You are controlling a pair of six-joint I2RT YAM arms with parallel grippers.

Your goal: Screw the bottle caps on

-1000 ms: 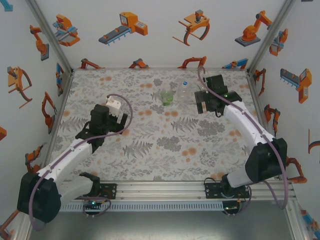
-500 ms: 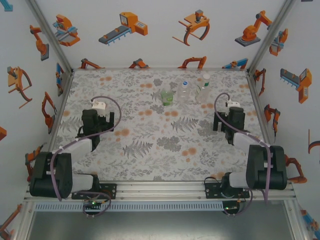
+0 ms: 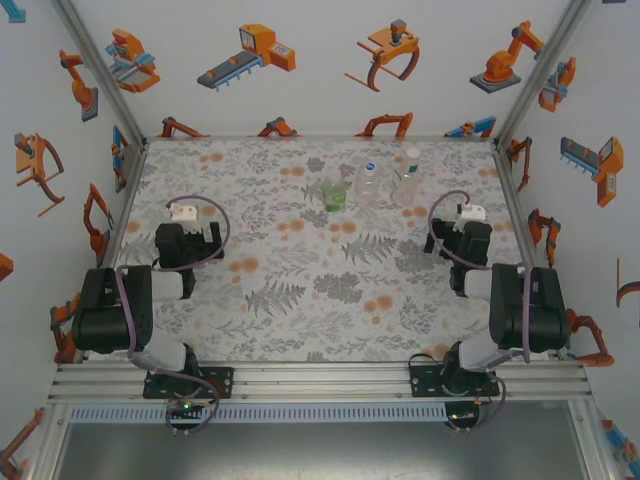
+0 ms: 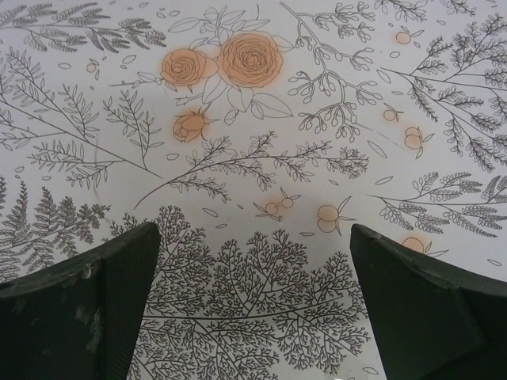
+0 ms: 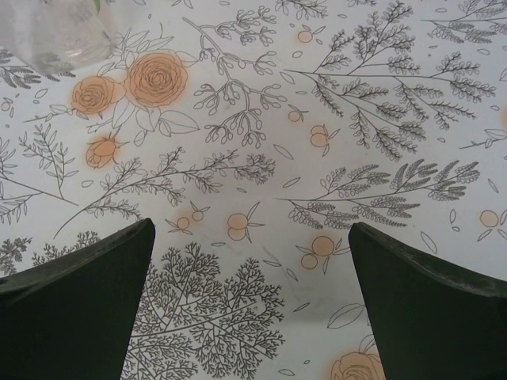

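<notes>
While both claws stand wide with nothing between their fingers, the left claw (image 4: 252,245) and the right claw (image 5: 252,237) each over bare floral worktop (image 3: 300,300), the bottles wait in a row near the far edge, well apart from either claw.

There are three: a squat green-tinted bottle (image 3: 334,195) on the left, a shorter colourless bottle (image 3: 368,184) in the middle and a taller colourless bottle (image 3: 406,186) on the right, each just beside the next. Two caps can be counted – a blue cap (image 3: 369,167) on the middle neck and a white cap (image 3: 412,153) on the tall one. Whether they are tightened, and whether the green bottle carries one, is too small to tell.

These look like thin, empty plastic: probably light, easy to tip or slide, and likely to dent under a hard squeeze. One claw should take the body at mid-height – gently – while the other pinches the small, stiff cap by its rim.
</notes>
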